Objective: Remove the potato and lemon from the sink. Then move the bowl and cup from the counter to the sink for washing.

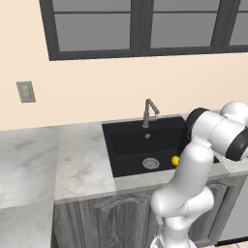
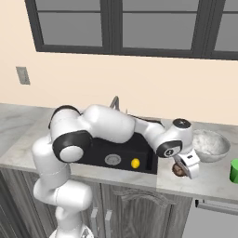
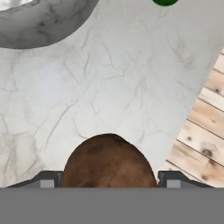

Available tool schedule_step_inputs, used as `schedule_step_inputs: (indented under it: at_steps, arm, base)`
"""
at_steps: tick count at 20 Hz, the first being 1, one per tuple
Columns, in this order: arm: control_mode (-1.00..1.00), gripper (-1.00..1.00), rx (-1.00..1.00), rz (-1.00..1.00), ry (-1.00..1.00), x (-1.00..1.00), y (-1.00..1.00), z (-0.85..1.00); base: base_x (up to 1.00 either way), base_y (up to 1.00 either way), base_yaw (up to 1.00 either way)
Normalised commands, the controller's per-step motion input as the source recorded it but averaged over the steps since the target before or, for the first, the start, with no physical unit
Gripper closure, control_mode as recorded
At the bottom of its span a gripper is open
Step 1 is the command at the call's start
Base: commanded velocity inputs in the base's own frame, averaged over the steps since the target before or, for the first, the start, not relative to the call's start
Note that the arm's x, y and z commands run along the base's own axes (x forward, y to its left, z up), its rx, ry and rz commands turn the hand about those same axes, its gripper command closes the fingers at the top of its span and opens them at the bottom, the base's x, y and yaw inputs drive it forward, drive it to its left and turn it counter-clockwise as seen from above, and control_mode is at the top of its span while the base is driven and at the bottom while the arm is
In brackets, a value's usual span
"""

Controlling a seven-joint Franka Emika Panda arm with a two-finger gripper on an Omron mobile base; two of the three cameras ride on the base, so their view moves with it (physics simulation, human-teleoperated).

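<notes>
Gripper (image 2: 181, 170) of mine is over the counter (image 2: 204, 179) right of the sink (image 2: 139, 151), its jaws set wide with the potato (image 3: 108, 161) between them; I cannot tell if they press it. Bowl (image 2: 210, 145) and cup (image 2: 234, 171) stand near, and the lemon (image 2: 135, 163) lies in the sink.

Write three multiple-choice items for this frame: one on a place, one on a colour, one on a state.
1. Where is the lemon?
A. in the sink
B. in the bowl
C. on the floor

2. What colour is the cup?
A. red
B. green
C. blue

3. What lies between the fingers of the gripper?
A. the lemon
B. nothing
C. the potato

Answers: 1 A, yellow fruit lies beside the drain; 2 B, green tumbler at the counter's right end; 3 C, the hand view shows the brown lump between both fingers, over the counter.
</notes>
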Motion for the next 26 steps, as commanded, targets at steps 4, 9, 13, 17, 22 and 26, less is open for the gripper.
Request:
schedule_step_inputs:
  at_steps: [4,9,13,17,22,26]
  arm:
    - [-1.0,1.0,0.03,0.0,0.0,0.08,-0.15,-0.16]
    - [-1.0,1.0,0.01,0.0,0.0,0.06,-0.2,-0.12]
    - [-1.0,1.0,0.01,0.0,0.0,0.07,-0.18,-0.1]
    - [-1.0,1.0,0.03,0.0,0.01,0.08,-0.15,-0.09]
    - [-1.0,1.0,0.04,0.0,0.02,0.08,-0.12,-0.1]
    - [-1.0,1.0,0.05,0.0,0.04,0.09,-0.09,-0.1]
  base:
    - [0.0,0.0,0.0]
    - [0.0,0.0,0.0]
    - [0.0,0.0,0.0]
    - [0.0,0.0,0.0]
    - [0.0,0.0,0.0]
    - [0.0,0.0,0.0]
